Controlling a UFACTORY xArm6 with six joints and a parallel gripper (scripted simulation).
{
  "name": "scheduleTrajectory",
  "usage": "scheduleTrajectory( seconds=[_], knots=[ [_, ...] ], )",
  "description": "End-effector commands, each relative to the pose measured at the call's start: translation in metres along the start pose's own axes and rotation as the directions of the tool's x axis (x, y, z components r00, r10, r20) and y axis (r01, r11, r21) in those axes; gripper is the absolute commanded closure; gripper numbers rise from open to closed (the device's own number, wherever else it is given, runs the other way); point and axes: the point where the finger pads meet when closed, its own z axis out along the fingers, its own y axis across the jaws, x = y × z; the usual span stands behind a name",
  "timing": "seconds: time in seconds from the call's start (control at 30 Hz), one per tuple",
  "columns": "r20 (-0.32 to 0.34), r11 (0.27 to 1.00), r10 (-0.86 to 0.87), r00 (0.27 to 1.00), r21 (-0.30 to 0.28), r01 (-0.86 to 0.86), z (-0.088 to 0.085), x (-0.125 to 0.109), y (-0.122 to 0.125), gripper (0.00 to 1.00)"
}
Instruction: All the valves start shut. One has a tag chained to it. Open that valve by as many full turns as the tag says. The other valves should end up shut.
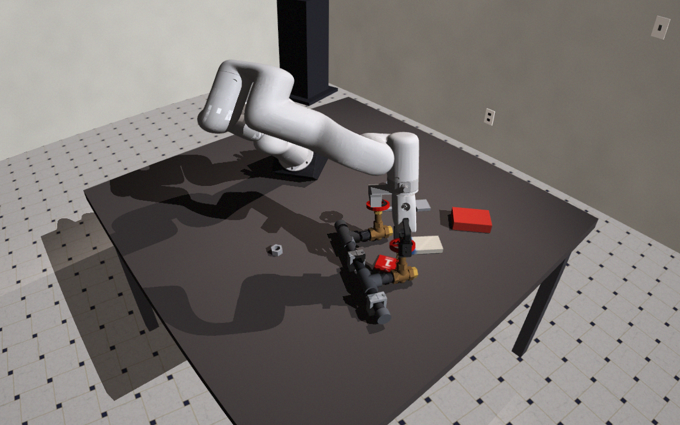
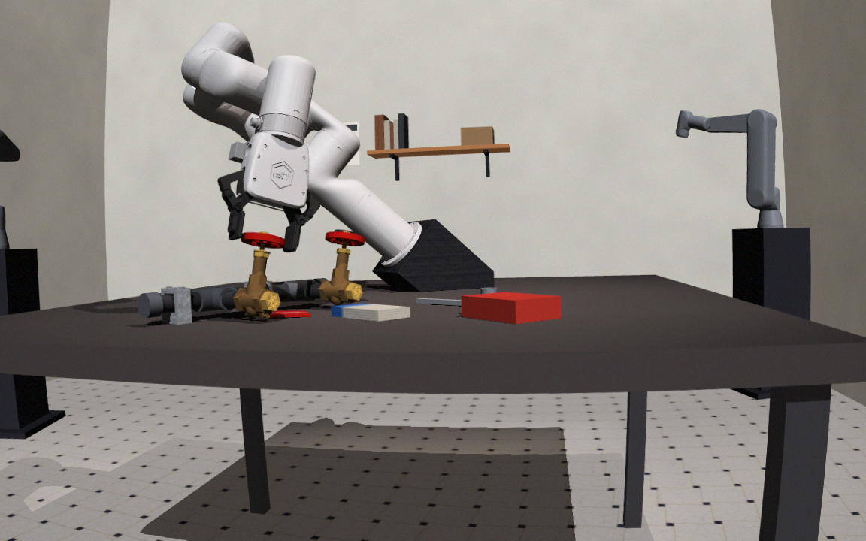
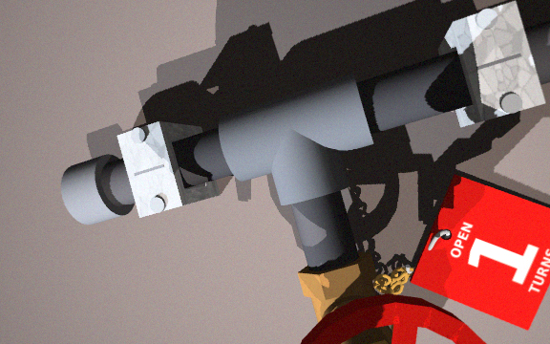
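Note:
Two brass valves with red handwheels stand on a grey pipe manifold (image 1: 360, 269). The near valve's handwheel (image 2: 262, 239) has a red tag (image 3: 495, 250) chained to it, reading "OPEN 1 TURNS"; the tag lies flat on the table (image 1: 385, 262). My gripper (image 2: 261, 231) is open, pointing down, with one finger on each side of this handwheel at rim height. The handwheel also shows at the bottom edge of the wrist view (image 3: 390, 322), where the fingers are out of sight. The far valve's handwheel (image 2: 344, 237) stands free to the right, with no tag.
A white pad with a blue edge (image 1: 425, 244) lies just beside the tagged valve. A red box (image 1: 470, 219) lies further right. A grey nut (image 1: 274, 249) lies left of the pipes. Two grey clamps (image 3: 153, 169) (image 3: 497, 62) hold the pipe.

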Motion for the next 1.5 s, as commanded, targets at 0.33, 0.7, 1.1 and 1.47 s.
scheduleTrajectory(
  seconds=[0.33,0.7,1.1,1.47],
  knots=[
    [0.003,1.0,0.002,1.0,0.001,-0.002,0.0013,-0.0008,-0.0012,1.0],
    [0.003,1.0,0.002,1.0,0.001,-0.002,0.0013,-0.0008,-0.0012,1.0],
    [0.003,1.0,-0.001,1.0,0.001,0.001,0.0013,-0.0008,-0.0012,1.0],
    [0.003,0.993,-0.114,0.993,0.002,0.114,0.0013,-0.0008,-0.0012,1.0]
  ],
)
